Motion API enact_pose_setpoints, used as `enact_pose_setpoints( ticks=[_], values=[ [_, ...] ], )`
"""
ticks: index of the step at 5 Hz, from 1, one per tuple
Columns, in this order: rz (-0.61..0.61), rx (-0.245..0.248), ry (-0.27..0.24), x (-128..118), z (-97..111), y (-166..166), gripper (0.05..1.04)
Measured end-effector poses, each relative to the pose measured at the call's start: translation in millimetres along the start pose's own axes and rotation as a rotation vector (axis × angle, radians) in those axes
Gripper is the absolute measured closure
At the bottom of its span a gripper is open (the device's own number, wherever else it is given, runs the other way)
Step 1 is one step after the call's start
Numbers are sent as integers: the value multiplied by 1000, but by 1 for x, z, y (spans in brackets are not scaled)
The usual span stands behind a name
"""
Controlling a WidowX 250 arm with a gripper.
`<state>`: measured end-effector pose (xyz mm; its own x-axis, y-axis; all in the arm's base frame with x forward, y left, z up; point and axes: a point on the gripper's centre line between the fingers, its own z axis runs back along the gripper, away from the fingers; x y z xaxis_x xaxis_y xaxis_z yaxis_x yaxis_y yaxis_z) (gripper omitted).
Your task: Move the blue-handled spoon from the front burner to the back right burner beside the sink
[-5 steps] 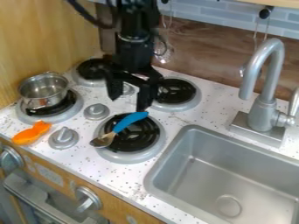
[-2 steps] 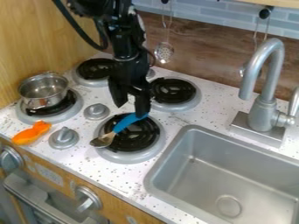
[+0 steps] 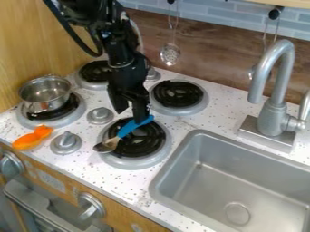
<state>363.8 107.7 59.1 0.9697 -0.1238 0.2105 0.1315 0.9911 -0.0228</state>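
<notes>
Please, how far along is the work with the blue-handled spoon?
Looks done: the gripper is down over the blue-handled spoon, one finger right at the handle's end. In hand: getting hold of it, it seems; the fingers stand apart, and I cannot tell whether one touches. Left: probably the grip and any lift, as the spoon lies across the burner.

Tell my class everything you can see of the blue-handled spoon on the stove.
The spoon has a blue, plastic-looking handle and a shiny, metal-looking bowl. It lies slantwise across the black coil burner nearest the sink, its bowl over the burner's left rim, its handle towards the view's upper right. One fingertip of the open gripper meets the handle's end in view; contact is unclear.
</notes>
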Motion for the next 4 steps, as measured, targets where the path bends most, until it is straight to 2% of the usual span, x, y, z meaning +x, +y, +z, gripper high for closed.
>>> enact_pose_setpoints(
  ticks=[1,2,3,4],
  values=[
    [-15,-40,29,-5,-18,-2,82],
    [-26,-65,24,0,-25,0,82],
    [-29,-60,21,3,-27,3,135],
    [-35,-32,14,2,-29,7,418]
  ],
)
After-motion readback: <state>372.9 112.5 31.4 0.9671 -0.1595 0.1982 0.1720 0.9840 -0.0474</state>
